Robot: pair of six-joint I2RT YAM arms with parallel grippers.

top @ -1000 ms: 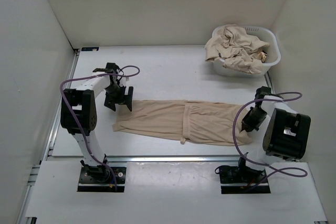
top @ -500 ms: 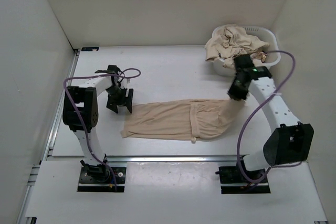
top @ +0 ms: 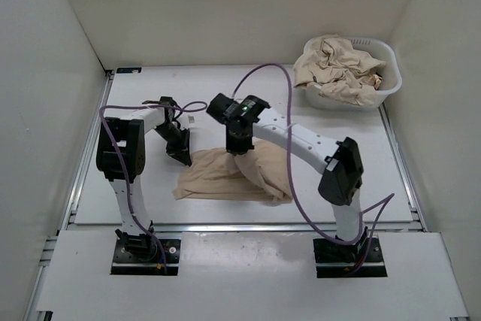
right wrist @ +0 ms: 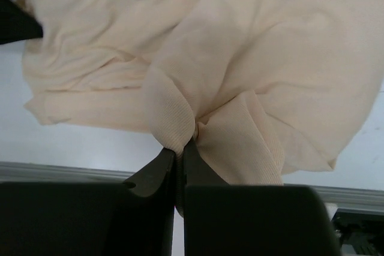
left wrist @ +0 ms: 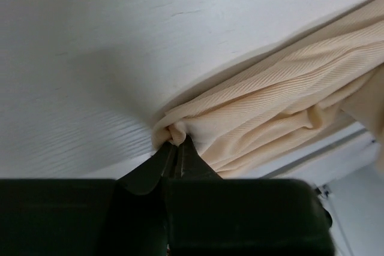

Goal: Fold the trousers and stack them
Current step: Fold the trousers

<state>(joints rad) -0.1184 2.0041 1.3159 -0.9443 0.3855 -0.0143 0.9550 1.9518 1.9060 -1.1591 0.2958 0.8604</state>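
- Right wrist view: the right claw (right wrist: 180, 144) is clamped on a bunched fold of the thin beige soft-fabric trousers (right wrist: 258, 58), which lie half doubled on the white tabletop (top: 316, 114), near side.
- Beyond, the left claw (left wrist: 178, 146) pinches the left corner; it should pin that down while the right lays its end squarely on top.
- A second ago the right claw sat at the right end, and the left claw gaped.
- Farthest back, the white plastic basket (top: 391, 84) holds more cloth.

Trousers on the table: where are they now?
In the top view the trousers lie bunched left of the table centre, near its front edge. The left gripper pinches their far-left corner and the right gripper a fold near their middle.
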